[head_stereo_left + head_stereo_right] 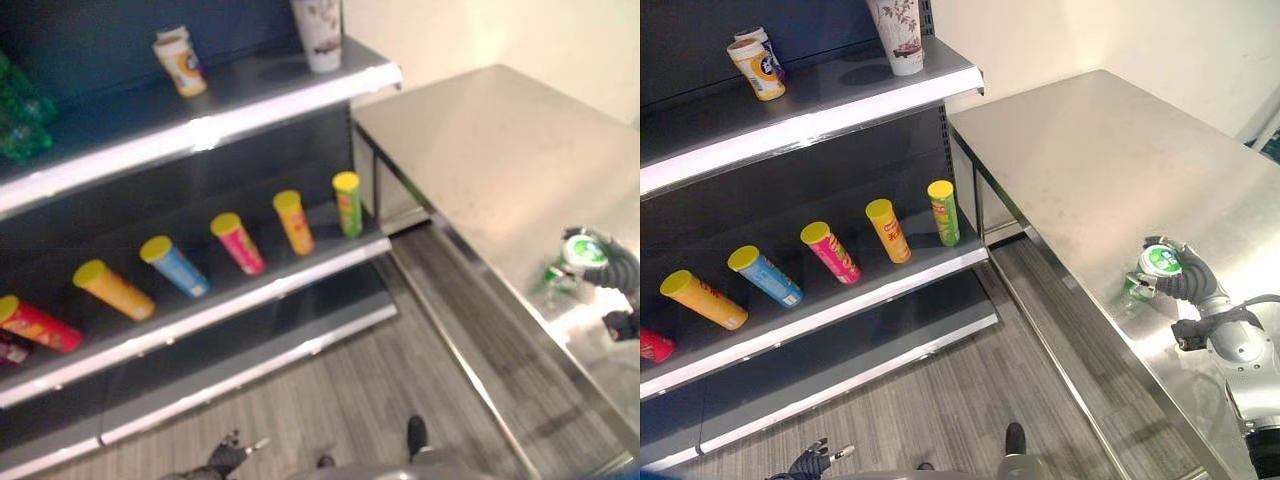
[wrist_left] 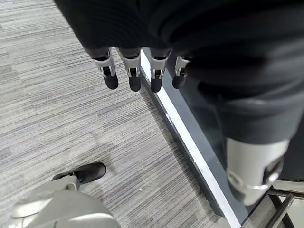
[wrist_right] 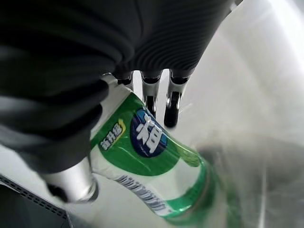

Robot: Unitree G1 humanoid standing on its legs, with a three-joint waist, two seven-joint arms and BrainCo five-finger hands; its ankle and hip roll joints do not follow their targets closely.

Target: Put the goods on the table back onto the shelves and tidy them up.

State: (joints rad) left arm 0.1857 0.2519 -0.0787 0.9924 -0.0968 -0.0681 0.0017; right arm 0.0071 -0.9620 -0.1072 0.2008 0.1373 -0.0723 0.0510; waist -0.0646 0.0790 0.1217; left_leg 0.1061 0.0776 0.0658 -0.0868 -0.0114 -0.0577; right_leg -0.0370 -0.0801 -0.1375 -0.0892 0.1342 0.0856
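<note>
We see the right hand (image 1: 1185, 283) at the counter's (image 1: 1090, 160) near right edge, fingers (image 3: 172, 102) and thumb curled round a green-and-white bottle (image 3: 147, 161) standing on the steel. Left hand (image 2: 142, 71) hangs low over the carpet by the shelf base, fingers relaxed, holding nothing. Middle shelf (image 1: 870, 285): a row of yellow-lidded tubes (image 1: 885, 230) standing upright. Top shelf (image 1: 820, 110): cups (image 1: 758, 65) near the front edge; we cannot tell their contents.
</note>
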